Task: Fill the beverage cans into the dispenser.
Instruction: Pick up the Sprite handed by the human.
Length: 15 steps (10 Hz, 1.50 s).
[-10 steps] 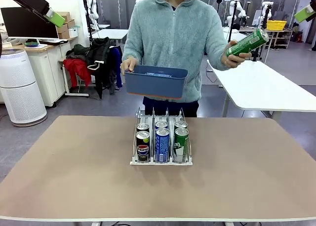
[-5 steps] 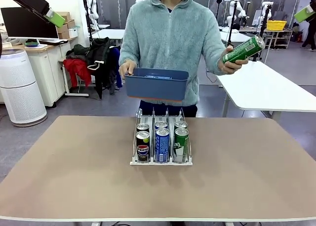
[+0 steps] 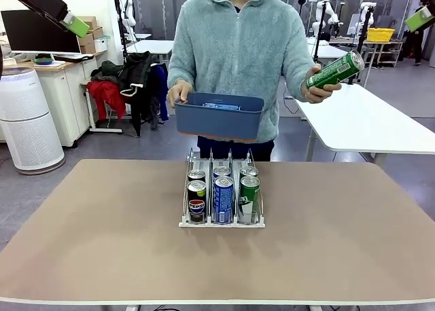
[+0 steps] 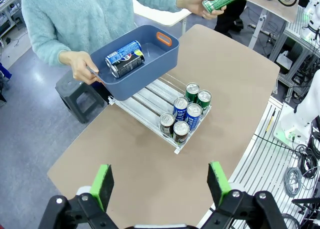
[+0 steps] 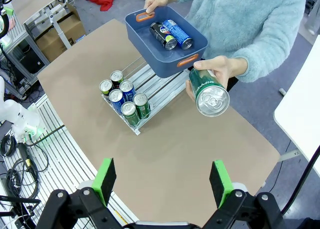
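Note:
The dispenser point(image 3: 221, 223) stands mid-table with several beverage cans in its front: a black Pepsi can point(image 3: 196, 202), a blue one point(image 3: 223, 199), a green one point(image 3: 249, 199), and one more behind each. A person at the far side holds a green can point(image 3: 334, 69) in one hand and a blue bin point(image 3: 219, 117) in the other. Two cans point(image 4: 125, 58) lie in the bin point(image 4: 162, 56). High above the table, my left gripper point(image 4: 160, 181) and right gripper point(image 5: 162, 181) are both open and empty. The green can point(image 5: 210, 93) points its silver top at the right wrist camera.
The rear of the dispenser's lanes point(image 4: 147, 100) is bare. A white table point(image 3: 367, 121) stands behind at the right. A white air purifier point(image 3: 27, 121) and a cabinet are at the far left. Wide brown tabletop point(image 3: 102, 236) lies free on both sides of the dispenser.
The person has shifted the blue bin slightly to the right and lowered the hand with the green can a little. Both grippers stay where they were.

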Motion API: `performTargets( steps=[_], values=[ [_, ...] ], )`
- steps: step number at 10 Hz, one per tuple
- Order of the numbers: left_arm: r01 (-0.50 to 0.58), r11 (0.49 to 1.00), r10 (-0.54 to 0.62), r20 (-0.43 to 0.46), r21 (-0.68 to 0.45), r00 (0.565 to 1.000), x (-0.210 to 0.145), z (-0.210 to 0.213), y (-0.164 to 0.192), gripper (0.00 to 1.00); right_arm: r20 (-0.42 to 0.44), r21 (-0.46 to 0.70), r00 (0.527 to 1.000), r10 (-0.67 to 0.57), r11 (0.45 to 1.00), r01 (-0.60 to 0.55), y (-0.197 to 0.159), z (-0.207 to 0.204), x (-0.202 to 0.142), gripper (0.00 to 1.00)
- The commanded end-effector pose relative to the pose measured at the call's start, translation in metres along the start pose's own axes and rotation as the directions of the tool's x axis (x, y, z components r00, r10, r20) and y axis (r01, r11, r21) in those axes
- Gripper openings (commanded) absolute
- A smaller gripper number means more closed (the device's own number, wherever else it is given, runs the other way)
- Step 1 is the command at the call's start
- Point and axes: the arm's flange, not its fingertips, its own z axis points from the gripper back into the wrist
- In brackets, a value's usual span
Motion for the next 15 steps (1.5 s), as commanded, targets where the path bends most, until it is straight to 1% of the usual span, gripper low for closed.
performTargets(
  steps=[1,3,4,5,6,7,8,10,12,15],
  values=[
    [-0.012,1.0,0.012,0.0,-0.003,1.0,0.0,-0.001,0.0,1.0,0.0,0.003,1.0,0.002,1.0,-0.002,0.001,-0.001,0.0,1.0],
    [-0.012,1.0,0.012,0.0,-0.003,1.0,0.0,-0.001,0.0,1.0,0.0,0.0,1.0,0.0,1.0,0.0,0.0,0.0,0.0,1.0],
    [-0.012,1.0,0.012,0.0,-0.003,1.0,0.0,-0.001,0.0,1.0,0.009,-0.013,0.998,-0.059,0.998,0.059,-0.005,-0.004,-0.001,1.0],
    [-0.012,1.0,0.012,0.0,-0.003,1.0,0.0,-0.001,0.0,1.0,0.028,-0.049,0.996,-0.086,0.995,0.087,-0.016,-0.01,0.0,1.0],
    [-0.012,1.0,0.012,0.0,-0.003,1.0,0.0,-0.001,0.0,1.0,0.008,-0.042,0.997,-0.082,0.996,0.082,-0.032,-0.015,0.004,1.0],
    [-0.012,1.0,0.012,0.0,-0.003,1.0,0.0,-0.001,0.0,1.0,0.013,-0.045,0.996,-0.084,0.995,0.084,-0.042,-0.028,0.004,1.0],
    [-0.012,1.0,0.012,0.0,-0.003,1.0,0.0,-0.001,0.0,1.0,0.017,-0.035,0.995,-0.098,0.995,0.098,-0.05,-0.041,0.004,1.0],
    [-0.012,1.0,0.012,0.0,-0.003,1.0,0.0,-0.001,0.0,1.0,-0.018,-0.006,0.994,-0.108,0.994,0.108,-0.076,-0.061,0.006,1.0],
    [-0.012,1.0,0.012,0.0,-0.003,1.0,0.0,-0.001,0.0,1.0,-0.021,0.03,0.992,-0.122,0.992,0.123,-0.083,-0.088,0.001,1.0],
    [-0.012,1.0,0.012,0.0,-0.003,1.0,0.0,-0.001,0.0,1.0,-0.031,0.072,0.994,-0.109,0.991,0.11,-0.087,-0.109,0.002,1.0]
  ],
)
